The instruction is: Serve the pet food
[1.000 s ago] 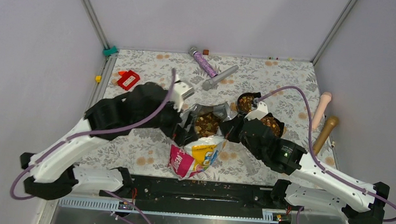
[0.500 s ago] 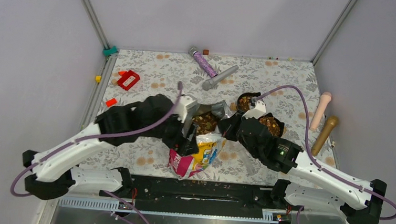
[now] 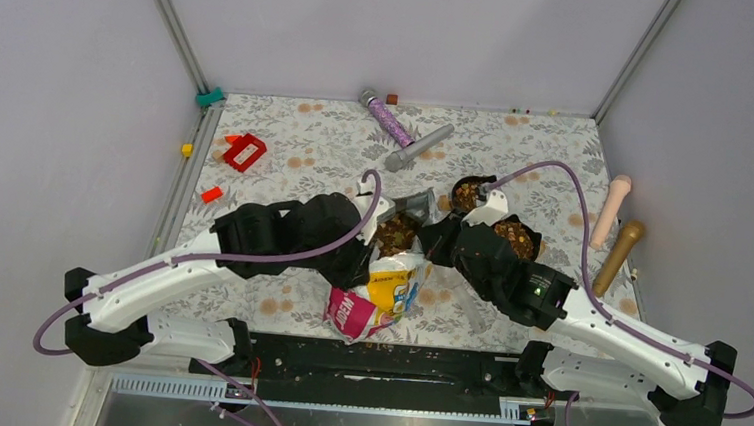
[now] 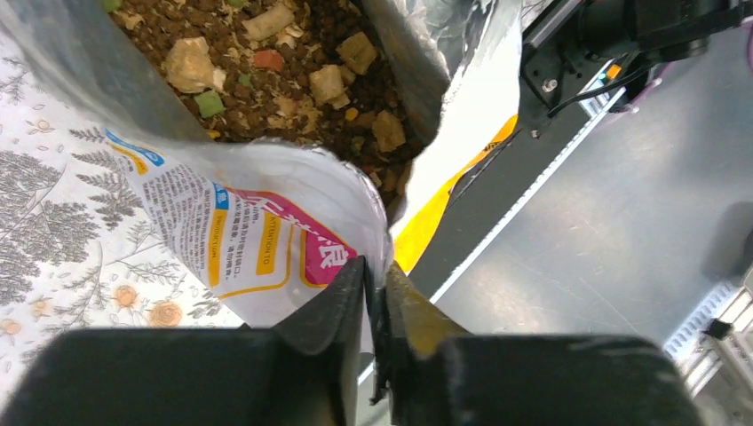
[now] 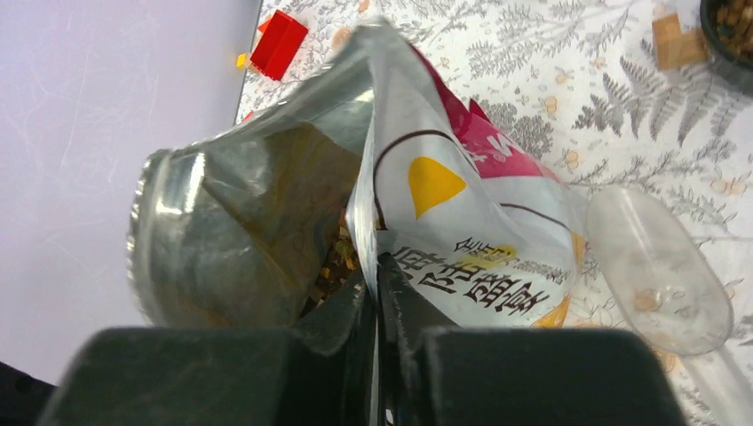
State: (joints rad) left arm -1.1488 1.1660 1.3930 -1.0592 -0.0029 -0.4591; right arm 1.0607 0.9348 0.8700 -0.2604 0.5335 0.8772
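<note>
An open foil pet-food bag point(image 3: 380, 291), pink, yellow and white, stands between the arms. Pet food point(image 3: 395, 233) fills its mouth as brown kibble with tan and green bits point(image 4: 293, 71). My left gripper point(image 3: 364, 250) is shut on the bag's left rim, with the film pinched between its fingertips point(image 4: 376, 277). My right gripper point(image 3: 437, 241) is shut on the opposite rim point(image 5: 379, 264). Two black bowls holding kibble sit behind the right arm, one point(image 3: 469, 193) farther back and one point(image 3: 518, 239) nearer. A clear plastic scoop point(image 5: 658, 269) lies on the floral mat beside the bag.
On the mat's far side lie a purple glitter tube point(image 3: 388, 122), a grey cylinder point(image 3: 419, 147) and a red block point(image 3: 244, 152). A small red piece point(image 3: 211, 194) sits at the left edge. Beige point(image 3: 612, 209) and brown point(image 3: 620, 254) pegs lie at the right.
My left arm swung right and down to the bag and its jaws closed on the left rim. The bag's lower part shifted slightly. The right arm held its grip.
</note>
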